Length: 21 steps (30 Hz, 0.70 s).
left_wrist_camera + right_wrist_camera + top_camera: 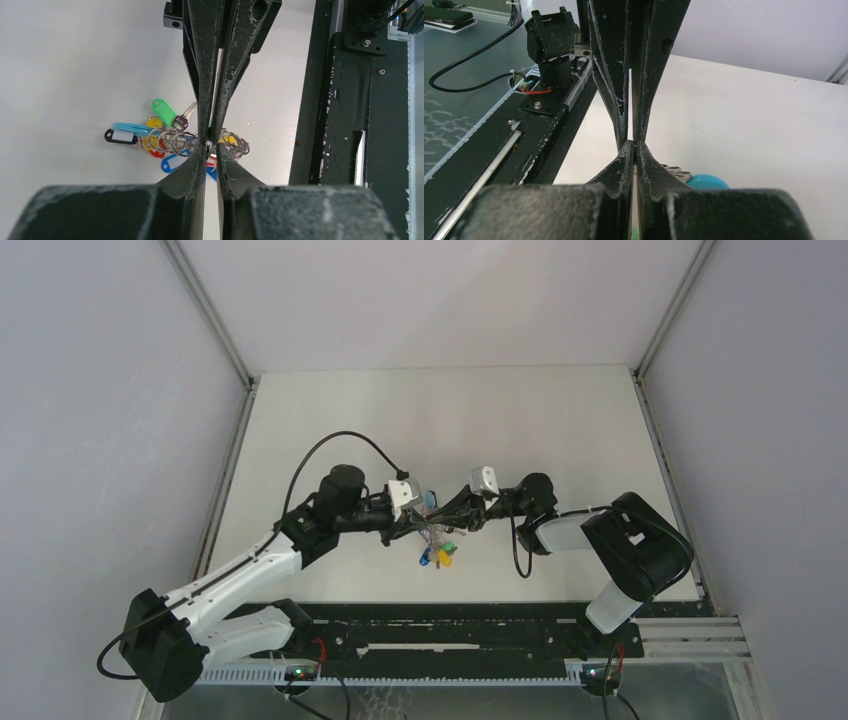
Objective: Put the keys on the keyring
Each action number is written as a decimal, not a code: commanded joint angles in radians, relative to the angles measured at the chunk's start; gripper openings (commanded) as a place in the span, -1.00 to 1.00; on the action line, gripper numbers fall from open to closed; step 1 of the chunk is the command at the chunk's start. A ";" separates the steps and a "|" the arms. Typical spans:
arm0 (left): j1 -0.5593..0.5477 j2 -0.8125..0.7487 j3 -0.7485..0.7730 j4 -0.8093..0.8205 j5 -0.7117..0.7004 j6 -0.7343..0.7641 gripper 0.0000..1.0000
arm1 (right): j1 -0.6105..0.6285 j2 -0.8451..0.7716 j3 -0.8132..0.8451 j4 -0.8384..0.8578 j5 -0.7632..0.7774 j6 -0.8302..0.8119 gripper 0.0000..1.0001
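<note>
Both grippers meet tip to tip over the middle of the table. In the left wrist view my left gripper (211, 148) is nearly closed on a small silver key piece; its red tag (211, 162) hangs just below. The keyring (170, 140) spreads around the tips: steel loops, a light-blue band (129, 128), and green (164, 111), black (119, 136) and blue (172, 164) tags. My right gripper (634, 146) is shut, its tips pinched where the loops gather; the blue band (706, 181) shows beside it. From above, the bunch (436, 545) hangs under the left gripper (426, 514) and the right gripper (452, 516).
A black mounting rail (450, 625) runs along the table's near edge, close to the bunch in the left wrist view (350, 125). Grey walls enclose the white table (450, 420) on three sides. A black cable (340, 440) loops over the left arm.
</note>
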 commanded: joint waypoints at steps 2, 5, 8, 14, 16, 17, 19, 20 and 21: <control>0.006 0.005 0.071 0.031 0.036 -0.035 -0.85 | 0.001 -0.034 0.000 0.031 -0.006 -0.010 -1.00; 0.006 0.000 0.073 0.014 0.019 -0.051 -0.99 | 0.001 -0.038 0.000 0.030 -0.004 -0.010 -1.00; 0.006 -0.014 0.086 -0.010 -0.049 -0.102 -0.99 | 0.001 -0.048 0.000 0.010 0.016 -0.015 -1.00; 0.006 -0.015 0.177 -0.156 -0.237 -0.291 -0.99 | 0.001 -0.147 0.000 -0.205 0.121 -0.093 -0.63; 0.006 -0.009 0.216 -0.212 -0.319 -0.385 -0.99 | 0.004 -0.199 0.000 -0.314 0.185 -0.134 -0.53; 0.006 -0.003 0.237 -0.244 -0.364 -0.435 -0.99 | 0.009 -0.226 0.000 -0.368 0.217 -0.156 -0.48; 0.006 0.014 0.283 -0.318 -0.451 -0.517 -0.99 | 0.026 -0.278 0.000 -0.468 0.275 -0.202 -0.42; 0.006 0.025 0.307 -0.354 -0.477 -0.565 -0.99 | 0.040 -0.304 0.000 -0.516 0.323 -0.224 -0.40; 0.006 0.033 0.327 -0.385 -0.498 -0.602 -0.99 | 0.057 -0.328 0.000 -0.562 0.367 -0.250 -0.37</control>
